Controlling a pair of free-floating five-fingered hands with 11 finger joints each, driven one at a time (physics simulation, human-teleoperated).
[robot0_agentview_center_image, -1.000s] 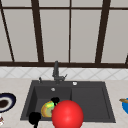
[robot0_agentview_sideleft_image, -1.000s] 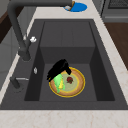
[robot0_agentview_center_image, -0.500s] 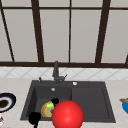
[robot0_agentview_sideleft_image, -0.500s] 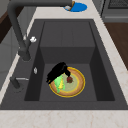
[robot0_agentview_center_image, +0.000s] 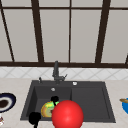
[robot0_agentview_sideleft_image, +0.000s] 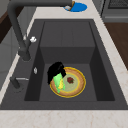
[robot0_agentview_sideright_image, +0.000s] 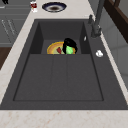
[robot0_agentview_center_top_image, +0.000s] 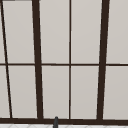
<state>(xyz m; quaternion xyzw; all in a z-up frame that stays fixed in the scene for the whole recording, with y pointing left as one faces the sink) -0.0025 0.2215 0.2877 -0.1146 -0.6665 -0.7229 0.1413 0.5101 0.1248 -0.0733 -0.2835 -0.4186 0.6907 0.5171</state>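
Observation:
In the sink's left basin (robot0_agentview_sideleft_image: 45, 96) lies a yellow-rimmed plate (robot0_agentview_sideleft_image: 77, 86) with a red smear (robot0_agentview_sideleft_image: 70, 80) at its middle. My right hand (robot0_agentview_sideleft_image: 55, 71) is down on the plate's tap-side edge, fingers curled round a green sponge (robot0_agentview_sideleft_image: 58, 83) that rests on the plate. In the front view the same hand (robot0_agentview_center_image: 54, 99) is above the plate (robot0_agentview_center_image: 46, 110); in the right side view the hand (robot0_agentview_sideright_image: 69, 43) and sponge (robot0_agentview_sideright_image: 70, 50) are on the plate (robot0_agentview_sideright_image: 53, 48). My left hand (robot0_agentview_center_image: 34, 118) hangs at the sink's front left corner.
A big red ball (robot0_agentview_center_image: 67, 115) fills the front view's lower middle, hiding part of the plate. The dark tap (robot0_agentview_center_image: 56, 71) stands behind the basin. A dark bowl (robot0_agentview_center_image: 5, 102) sits on the left counter, a blue dish (robot0_agentview_sideleft_image: 76, 6) on the right, and a drainboard (robot0_agentview_sideright_image: 60, 77) beside the basin.
My right hand with the sponge has drawn in slightly toward the plate's tap-side edge. The left hand and the red ball have stayed put.

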